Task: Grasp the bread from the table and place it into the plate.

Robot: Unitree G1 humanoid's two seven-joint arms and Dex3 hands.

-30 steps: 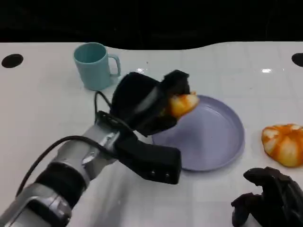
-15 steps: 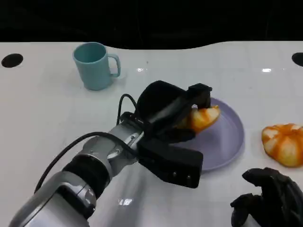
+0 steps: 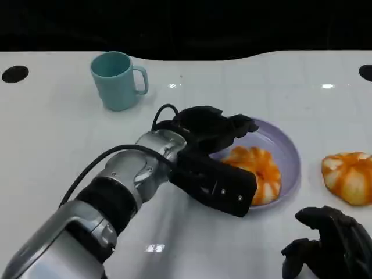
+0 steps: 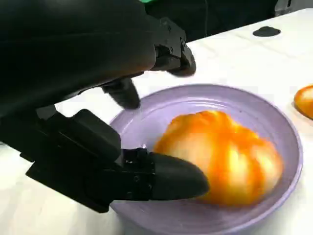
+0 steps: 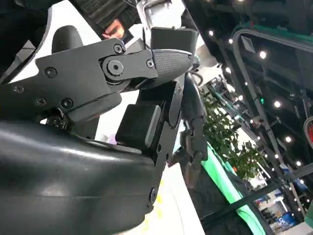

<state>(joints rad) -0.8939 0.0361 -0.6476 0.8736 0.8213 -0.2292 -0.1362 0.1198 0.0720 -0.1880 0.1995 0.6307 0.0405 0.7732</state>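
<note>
Head view: bread [image 3: 256, 174] lies inside plate [image 3: 288, 148] rim, left hand [image 3: 212, 128] beside it.

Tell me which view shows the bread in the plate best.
The left wrist view: the bread lies close up in the purple plate, partly behind a finger of the left hand. The head view shows it partly behind that arm. The right wrist view gives nothing of it.

bread [image 4: 220, 155] lying in purple plate [image 4: 274, 122], spread fingers [image 4: 173, 177] beside it
</note>
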